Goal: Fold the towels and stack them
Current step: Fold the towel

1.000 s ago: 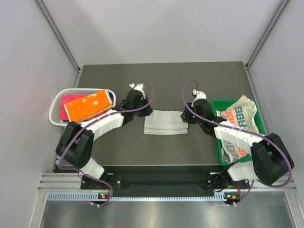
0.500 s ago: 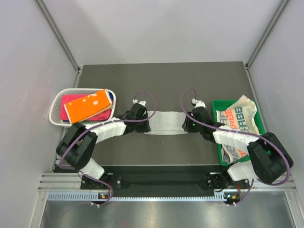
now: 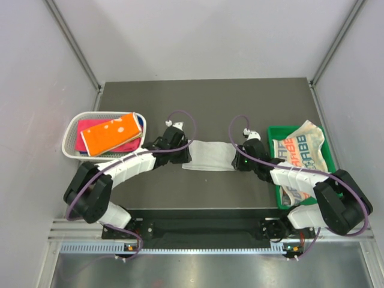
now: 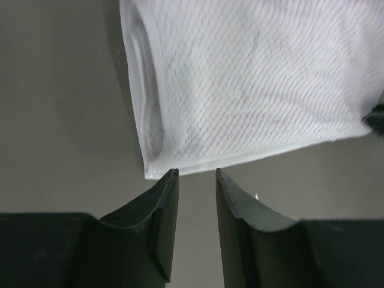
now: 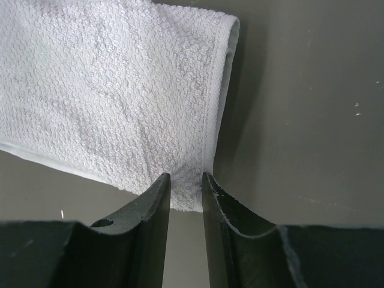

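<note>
While the white towel [image 3: 210,155] lies folded in the middle of the table [image 3: 204,102], a gripper stands at each short end; the right gripper [image 5: 186,175] has a corner between slightly open fingers; the left gripper [image 4: 197,172] has fingers narrowly apart, hem at their tips, grip unclear; an orange towel [image 3: 111,133] tops the basket [image 3: 69,138]; a print towel [image 3: 297,150] lies in the tray [image 3: 277,131]

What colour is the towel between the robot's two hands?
White towel, clearest in the right wrist view.
</note>
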`<state>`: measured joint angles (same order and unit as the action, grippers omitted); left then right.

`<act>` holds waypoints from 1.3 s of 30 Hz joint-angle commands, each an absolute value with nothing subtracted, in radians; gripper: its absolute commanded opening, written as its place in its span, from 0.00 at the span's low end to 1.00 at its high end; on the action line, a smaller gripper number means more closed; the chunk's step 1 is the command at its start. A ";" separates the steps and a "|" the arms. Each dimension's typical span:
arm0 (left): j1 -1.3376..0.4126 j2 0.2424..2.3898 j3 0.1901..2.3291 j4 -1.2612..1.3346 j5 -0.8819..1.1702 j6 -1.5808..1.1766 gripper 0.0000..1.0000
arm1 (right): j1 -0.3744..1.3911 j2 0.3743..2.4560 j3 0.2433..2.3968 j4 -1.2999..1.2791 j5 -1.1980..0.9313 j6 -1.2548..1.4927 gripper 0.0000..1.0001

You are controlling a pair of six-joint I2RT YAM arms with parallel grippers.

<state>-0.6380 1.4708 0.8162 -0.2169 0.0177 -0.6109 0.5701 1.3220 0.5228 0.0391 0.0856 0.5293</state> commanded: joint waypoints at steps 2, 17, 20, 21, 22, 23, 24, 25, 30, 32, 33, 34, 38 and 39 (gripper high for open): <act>-0.641 1.483 0.952 -0.320 -0.121 -0.600 0.37 | 0.591 1.315 0.520 0.069 0.107 0.537 0.28; -0.643 1.595 0.936 -0.290 -0.107 -0.601 0.37 | 0.592 1.312 0.506 0.067 0.130 0.529 0.29; -0.641 1.603 0.933 -0.285 -0.109 -0.595 0.28 | 0.592 1.315 0.506 0.074 0.132 0.529 0.29; -0.643 1.605 0.933 -0.285 -0.107 -0.592 0.25 | 0.594 1.315 0.505 0.074 0.132 0.531 0.29; -0.641 1.605 0.931 -0.282 -0.106 -0.592 0.20 | 0.592 1.316 0.506 0.072 0.130 0.531 0.29; -0.641 1.605 0.930 -0.281 -0.104 -0.591 0.19 | 0.594 1.316 0.505 0.074 0.130 0.531 0.29; -0.641 1.605 0.930 -0.282 -0.104 -0.589 0.16 | 0.594 1.316 0.506 0.071 0.129 0.531 0.29; -0.641 1.602 0.930 -0.287 -0.103 -0.586 0.11 | 0.592 1.315 0.506 0.071 0.129 0.531 0.29; -0.641 1.550 0.937 -0.319 -0.103 -0.572 0.00 | 0.591 1.313 0.514 0.058 0.133 0.528 0.28; -0.640 1.529 0.937 -0.343 -0.112 -0.569 0.00 | 0.591 1.313 0.515 0.048 0.141 0.526 0.25; -0.634 1.513 0.931 -0.348 -0.112 -0.569 0.00 | 0.591 1.315 0.518 0.043 0.144 0.526 0.25; -0.629 1.506 0.924 -0.350 -0.097 -0.565 0.00 | 0.591 1.316 0.518 0.041 0.147 0.526 0.24; -0.603 1.497 0.876 -0.339 -0.046 -0.569 0.00 | 0.591 1.325 0.520 0.038 0.152 0.529 0.24; -0.601 1.500 0.864 -0.327 -0.038 -0.569 0.00 | 0.591 1.327 0.522 0.040 0.150 0.531 0.24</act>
